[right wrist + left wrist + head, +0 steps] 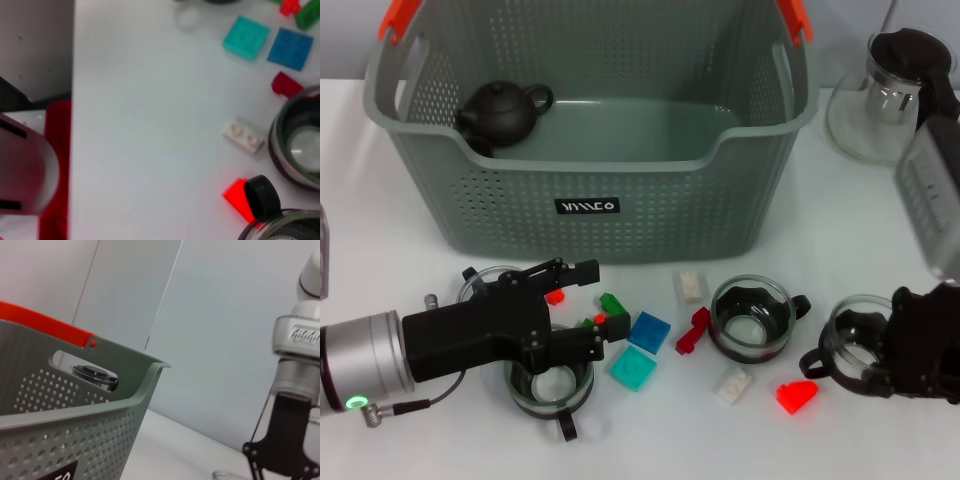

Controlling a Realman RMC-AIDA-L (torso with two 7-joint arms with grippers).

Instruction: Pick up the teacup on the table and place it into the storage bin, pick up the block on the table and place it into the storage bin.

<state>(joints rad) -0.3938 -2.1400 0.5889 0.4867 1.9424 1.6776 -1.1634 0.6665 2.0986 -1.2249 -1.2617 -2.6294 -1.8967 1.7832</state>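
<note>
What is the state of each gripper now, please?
Left gripper: open, holding nothing, fingers above the blocks.
Right gripper: at a glass teacup; state cannot be told.

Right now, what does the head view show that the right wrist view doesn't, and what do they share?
Only the head view shows the storage bin with a dark teapot inside, the left gripper open over a glass cup, and the right gripper. Only the right wrist view shows the table edge. Both show the teal block, blue block and white block.
</note>
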